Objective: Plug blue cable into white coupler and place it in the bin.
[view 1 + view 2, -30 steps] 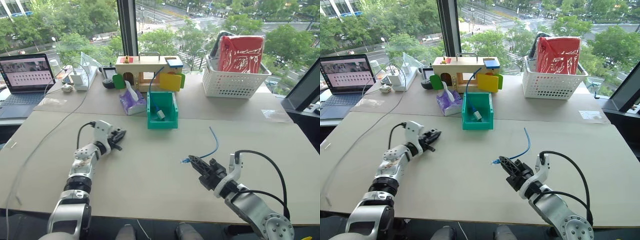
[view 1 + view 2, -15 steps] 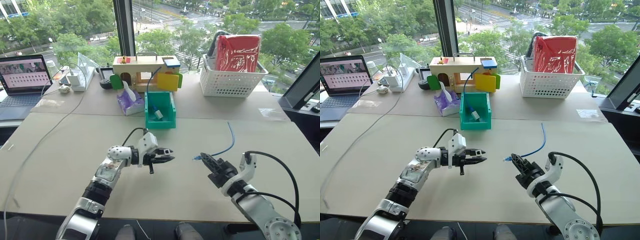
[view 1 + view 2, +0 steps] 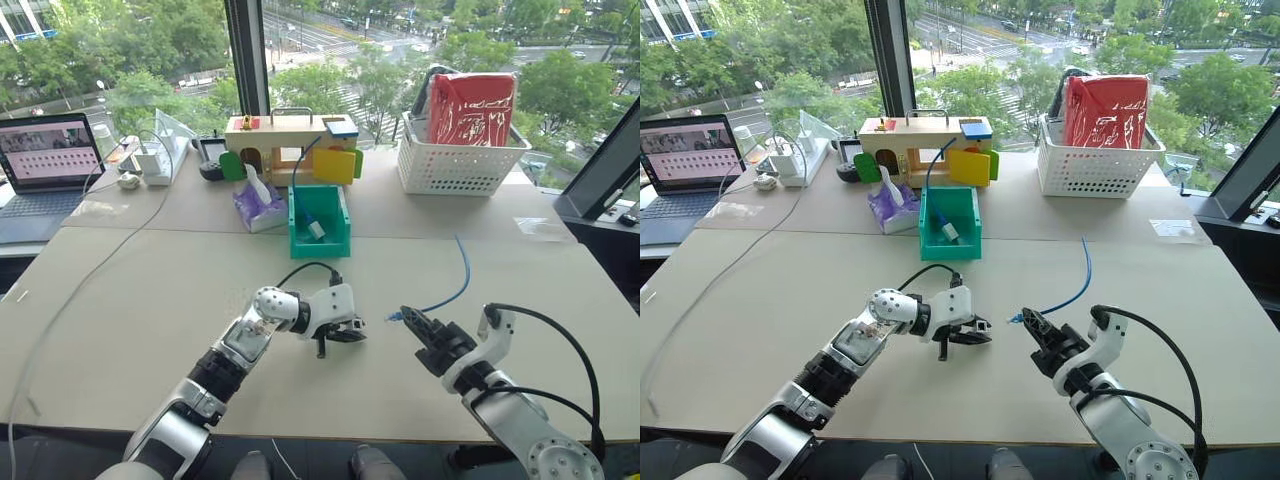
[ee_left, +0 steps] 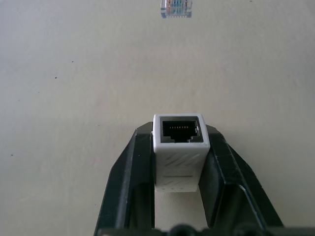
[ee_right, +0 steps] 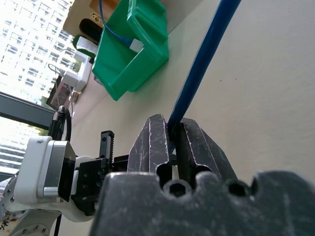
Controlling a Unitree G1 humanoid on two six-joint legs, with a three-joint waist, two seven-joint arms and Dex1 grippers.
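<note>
- Sitting pinched between the two black fingers of the left gripper [image 4: 178, 147], the white coupler [image 4: 178, 150] is a small boxy block of smooth plastic with faint chevron ribbing on its side and a dark socket with a row of fine contacts in its open end.
- Facing that socket across a gap, the clear plug [image 4: 175, 8] of the blue cable [image 3: 452, 291] shows its coloured wires through the shell; the two are apart, not joined.
- The cable is thin, glossy and flexible; it runs from the plug through the closed right gripper [image 3: 408, 320], whose ridged black fingers [image 5: 157, 142] clamp it, then arcs up and away above the table.
- Both grippers hang low over the table [image 3: 150, 300], a matte beige board, the left one's tip near the right one's.
- Beyond them the bin [image 3: 320, 236], teal-green moulded plastic with a lowered front lip, holds another blue cable with a small white piece on it.
- Beside the bin lies a crumpled purple packet [image 3: 257, 203]; behind it stands a wooden toy box [image 3: 290, 135] with yellow, green and blue flaps.
- To the right, a white lattice basket [image 3: 460, 165] holds a red bag [image 3: 476, 107].
- At the far left sit a laptop [image 3: 45, 160], open, and a white charger block [image 3: 153, 160] with a long pale cord.
</note>
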